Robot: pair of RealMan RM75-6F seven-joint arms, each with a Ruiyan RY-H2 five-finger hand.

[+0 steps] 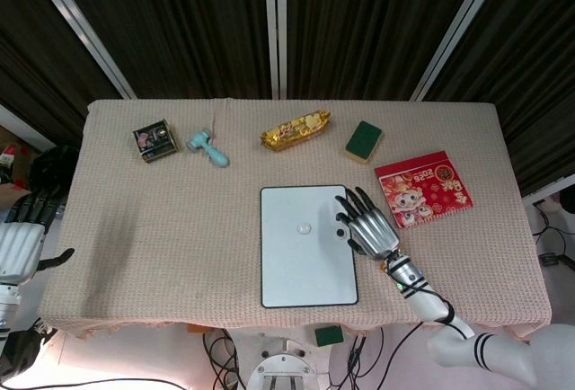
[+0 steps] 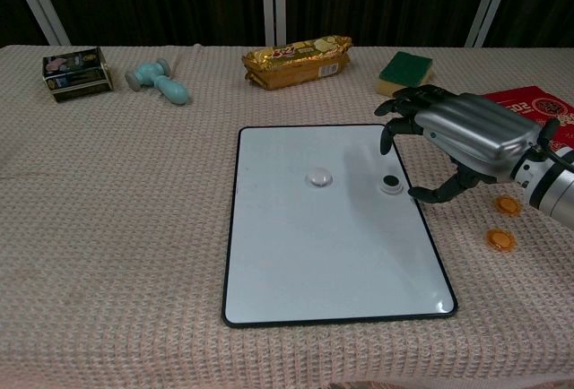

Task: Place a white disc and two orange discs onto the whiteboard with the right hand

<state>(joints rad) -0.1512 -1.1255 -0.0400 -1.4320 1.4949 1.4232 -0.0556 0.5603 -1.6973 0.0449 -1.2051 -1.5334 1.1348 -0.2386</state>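
Chest view: right hand (image 2: 457,133) hovers open-fingered, holding nothing, over the whiteboard's (image 2: 305,255) right edge.
White disc (image 2: 318,177) lies mid-board, another disc (image 2: 391,183) near the fingertips; two orange discs (image 2: 500,239) sit right on the cloth.

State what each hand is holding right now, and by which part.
Nothing is held. The right hand hovers with fingers spread over the whiteboard's right edge; the left hand sits empty beside the table.
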